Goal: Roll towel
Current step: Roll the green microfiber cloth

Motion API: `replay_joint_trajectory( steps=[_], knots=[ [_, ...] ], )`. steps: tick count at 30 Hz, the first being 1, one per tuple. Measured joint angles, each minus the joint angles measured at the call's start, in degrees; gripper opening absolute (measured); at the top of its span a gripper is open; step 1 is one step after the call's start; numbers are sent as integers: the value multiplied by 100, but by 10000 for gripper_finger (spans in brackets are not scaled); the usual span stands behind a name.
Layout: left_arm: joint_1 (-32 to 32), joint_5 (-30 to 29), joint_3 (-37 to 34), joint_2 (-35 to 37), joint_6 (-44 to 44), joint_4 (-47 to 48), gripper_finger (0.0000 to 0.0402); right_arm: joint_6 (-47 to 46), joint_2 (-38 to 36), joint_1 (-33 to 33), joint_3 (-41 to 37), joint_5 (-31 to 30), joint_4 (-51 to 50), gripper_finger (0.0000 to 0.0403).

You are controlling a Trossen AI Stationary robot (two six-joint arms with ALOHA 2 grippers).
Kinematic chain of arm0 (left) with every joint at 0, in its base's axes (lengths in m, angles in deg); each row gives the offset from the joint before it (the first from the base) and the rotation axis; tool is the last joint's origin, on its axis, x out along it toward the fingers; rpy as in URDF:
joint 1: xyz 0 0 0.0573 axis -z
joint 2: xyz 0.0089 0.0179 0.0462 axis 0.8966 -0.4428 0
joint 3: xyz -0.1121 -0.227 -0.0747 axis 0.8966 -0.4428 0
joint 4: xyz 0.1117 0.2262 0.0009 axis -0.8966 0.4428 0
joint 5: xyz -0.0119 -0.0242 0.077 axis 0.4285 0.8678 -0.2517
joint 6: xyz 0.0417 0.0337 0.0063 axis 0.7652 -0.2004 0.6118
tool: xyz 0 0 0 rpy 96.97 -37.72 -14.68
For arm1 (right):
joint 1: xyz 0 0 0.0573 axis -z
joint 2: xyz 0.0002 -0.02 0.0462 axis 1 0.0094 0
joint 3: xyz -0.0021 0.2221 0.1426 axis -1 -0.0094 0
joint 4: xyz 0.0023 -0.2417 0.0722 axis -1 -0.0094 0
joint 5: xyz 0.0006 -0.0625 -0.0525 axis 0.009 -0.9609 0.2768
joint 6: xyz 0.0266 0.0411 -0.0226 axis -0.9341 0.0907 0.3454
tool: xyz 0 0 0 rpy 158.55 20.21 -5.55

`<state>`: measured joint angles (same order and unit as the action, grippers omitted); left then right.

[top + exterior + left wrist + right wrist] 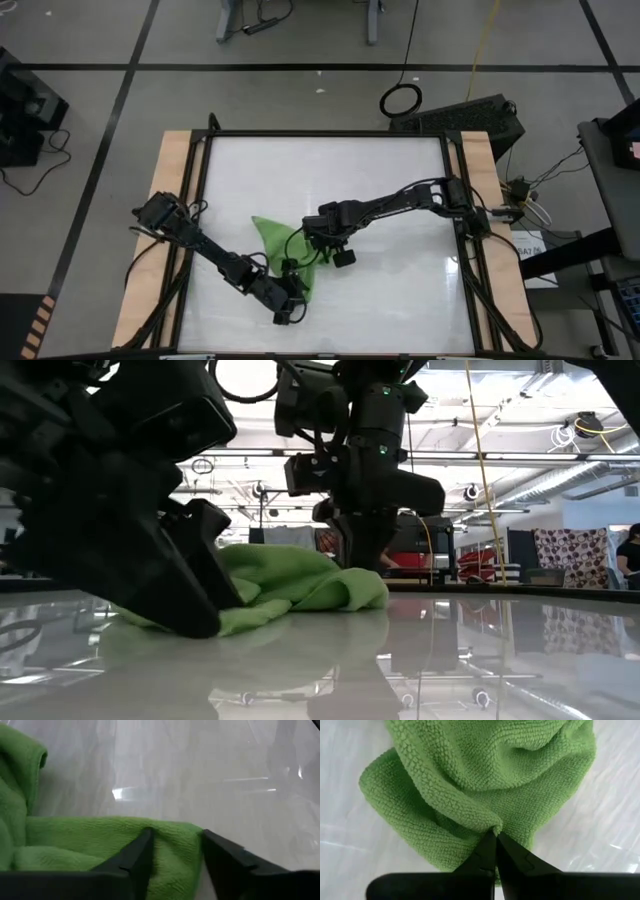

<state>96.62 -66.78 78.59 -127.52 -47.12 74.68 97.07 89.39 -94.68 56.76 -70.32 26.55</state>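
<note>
While both arms crowd the near left part of the table (400, 200), the towel (285, 250) lies bunched between them, more a heap than a roll. From above, its long axis seems to run from a pointed corner farther up the table down toward the near edge, where the left gripper (175, 852) sits. That gripper is low at the towel's near end, its fingers (137, 857) astride the folded hem with cloth between them; they stand partly apart, and I cannot tell whether they are gripping yet. The right gripper (495, 840) comes in from the opposite side, at the towel's right edge, clenched tight on a small pinch of fabric that puckers at its tips. So the left gripper is nearer the free end and the right one holds the right side. I would judge that any rolling has to go along that axis, from the left gripper's hem toward the far corner, and the right gripper's pinch lies to the side of that path.
</note>
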Motion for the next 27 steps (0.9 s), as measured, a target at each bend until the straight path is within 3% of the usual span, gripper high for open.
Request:
replay_joint_trajectory(
  steps=[5, 7, 10, 16, 23, 27],
  knots=[
    [-15, 202, -6, 54, 0, 32, 37, 178, -215, 0, -2, -3, -306, 51],
    [-15, 246, -16, 193, 106, 70, 12, 274, -400, -1, 0, -16, -404, 79],
    [-15, 153, -67, 613, 294, 428, 11, 424, -755, -49, 0, -23, -555, 125],
    [-20, -885, -44, 2052, 949, 1005, 5, 626, -1503, -376, 0, -9, -655, 193],
    [-156, -1605, -42, 3543, 1868, 1112, 4, 532, -1610, -1086, -323, -33, 257, 200],
    [-359, -1862, -41, 4023, 2089, 1205, 3, 428, -1602, -1458, -1085, -737, 954, 192]
  ],
)
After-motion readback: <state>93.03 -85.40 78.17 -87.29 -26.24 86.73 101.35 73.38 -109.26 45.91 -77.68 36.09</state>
